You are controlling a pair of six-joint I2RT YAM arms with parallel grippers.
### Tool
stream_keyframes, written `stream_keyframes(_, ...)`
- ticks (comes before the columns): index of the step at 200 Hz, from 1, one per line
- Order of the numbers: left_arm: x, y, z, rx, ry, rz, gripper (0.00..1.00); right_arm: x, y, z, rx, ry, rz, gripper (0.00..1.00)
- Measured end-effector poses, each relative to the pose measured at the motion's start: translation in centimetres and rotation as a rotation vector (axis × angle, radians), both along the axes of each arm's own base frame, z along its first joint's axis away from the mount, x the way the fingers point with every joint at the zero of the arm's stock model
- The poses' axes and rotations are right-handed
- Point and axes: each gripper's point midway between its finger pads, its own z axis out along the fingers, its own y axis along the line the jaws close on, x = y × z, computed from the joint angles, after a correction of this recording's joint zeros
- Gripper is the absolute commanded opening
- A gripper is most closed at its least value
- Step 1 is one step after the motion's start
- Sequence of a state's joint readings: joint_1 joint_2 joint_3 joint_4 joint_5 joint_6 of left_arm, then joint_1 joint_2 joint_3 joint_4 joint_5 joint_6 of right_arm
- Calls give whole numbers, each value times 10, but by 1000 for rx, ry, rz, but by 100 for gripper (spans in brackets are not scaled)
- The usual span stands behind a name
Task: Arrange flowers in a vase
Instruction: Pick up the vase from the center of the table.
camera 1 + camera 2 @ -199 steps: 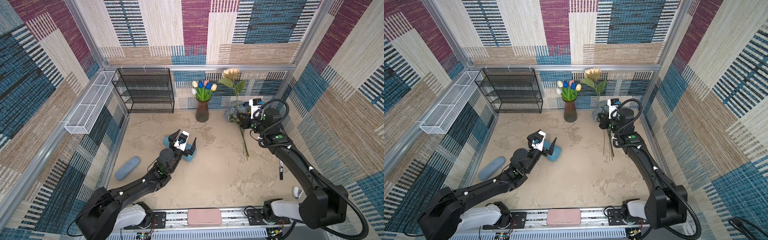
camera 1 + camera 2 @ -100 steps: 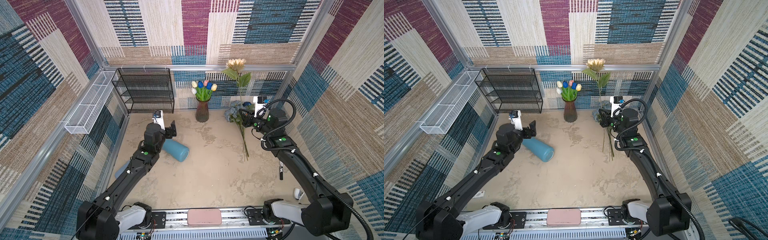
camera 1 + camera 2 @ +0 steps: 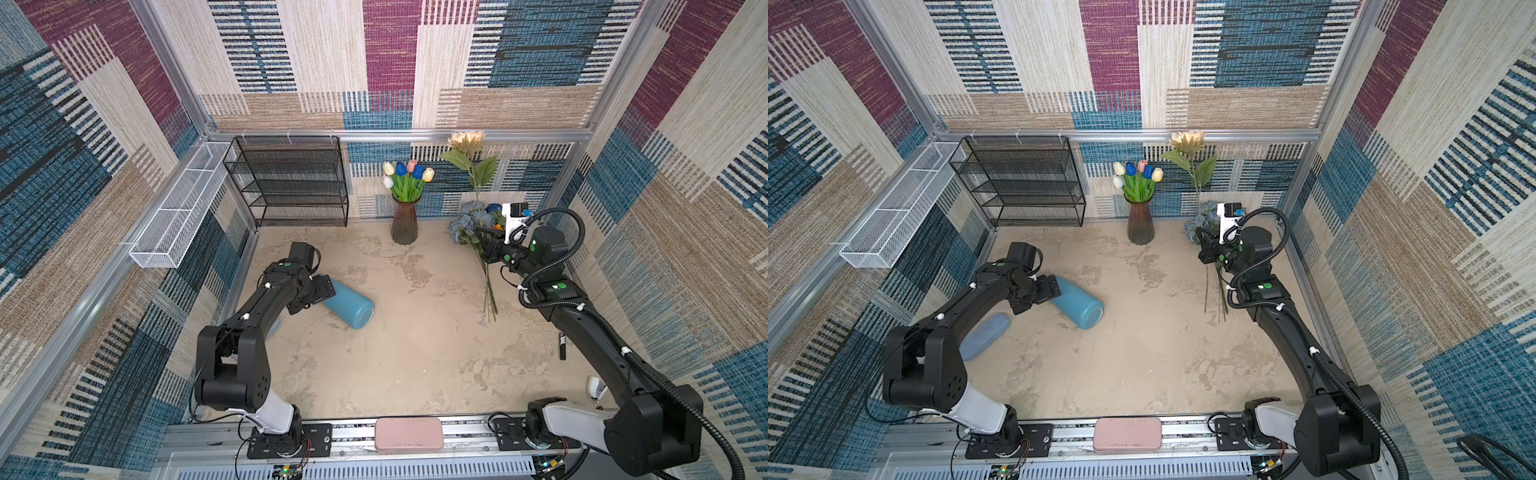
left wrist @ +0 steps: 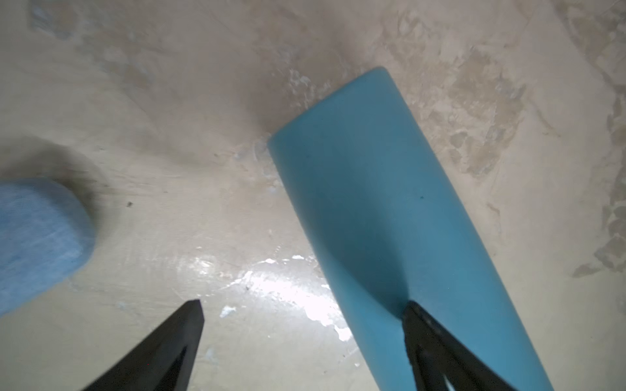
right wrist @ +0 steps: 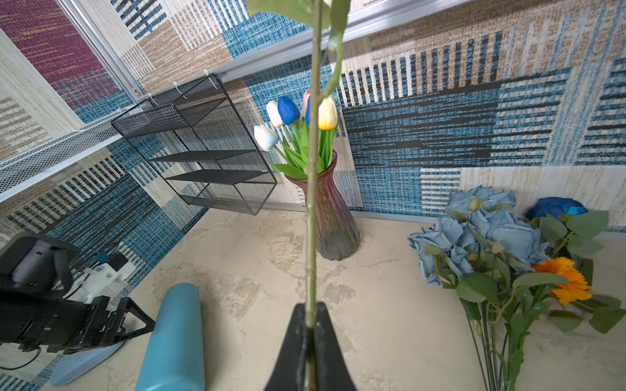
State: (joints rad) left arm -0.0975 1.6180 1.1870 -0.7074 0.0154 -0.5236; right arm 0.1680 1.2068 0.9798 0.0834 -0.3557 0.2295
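My right gripper (image 5: 310, 309) is shut on the green stem (image 5: 311, 203) of the cream sunflower (image 3: 467, 141) and holds it upright, right of the dark red glass vase (image 3: 404, 226). That vase stands by the back wall with tulips (image 3: 1138, 172) in it. A pale blue rose bunch (image 5: 474, 230), an orange bloom (image 5: 562, 277) and a deep blue rose (image 5: 555, 206) lie at the back right. A blue cylindrical vase (image 3: 349, 305) lies on its side. My left gripper (image 4: 305, 304) is open at its open end, with one fingertip (image 4: 416, 318) over the blue wall.
A black wire shelf (image 3: 291, 183) stands at the back left, and a white wire basket (image 3: 178, 216) hangs on the left wall. A pale blue oblong pad (image 3: 986, 334) lies under my left arm. A black marker (image 3: 562, 345) lies at the right edge.
My left arm has swung away to the left and come back down at the blue vase's open end. My right gripper still holds the sunflower upright.
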Motion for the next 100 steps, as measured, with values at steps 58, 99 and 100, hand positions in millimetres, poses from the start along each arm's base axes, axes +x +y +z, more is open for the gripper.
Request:
stream_keyframes(58, 55, -46, -15, -168, -86, -65, 98, -5, -5, 5, -16, -30, -24, 0)
stream_keyframes(99, 64, -54, -35, -176, -23, -66, 97, -3, -8, 5, -25, -34, -41, 0)
stream_keyframes(100, 64, -54, -35, -176, -22, -67, 97, -3, -8, 5, -25, -34, -41, 0)
